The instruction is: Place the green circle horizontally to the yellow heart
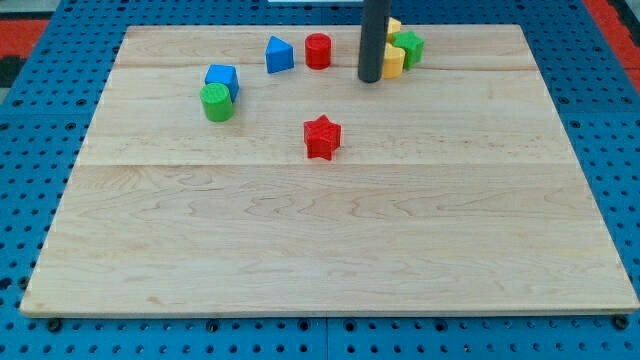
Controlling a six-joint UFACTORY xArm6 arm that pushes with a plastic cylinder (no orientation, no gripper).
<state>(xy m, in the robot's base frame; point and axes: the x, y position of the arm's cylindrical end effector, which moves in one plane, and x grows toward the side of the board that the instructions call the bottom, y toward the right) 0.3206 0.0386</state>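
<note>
The green circle (216, 102) sits at the board's upper left, touching a blue cube (222, 78) just above it. A yellow block (393, 62), probably the yellow heart, sits at the top centre-right, partly hidden behind my rod. My tip (369, 78) rests on the board just left of that yellow block, touching or nearly touching it. It is far to the right of the green circle. A green star-like block (408, 47) sits right beside the yellow block. Another yellow block (394, 27) peeks out behind the rod.
A blue triangular block (279, 54) and a red cylinder (318, 50) stand near the top, left of the rod. A red star (322, 137) lies near the board's centre. The wooden board (330, 250) lies on a blue pegboard.
</note>
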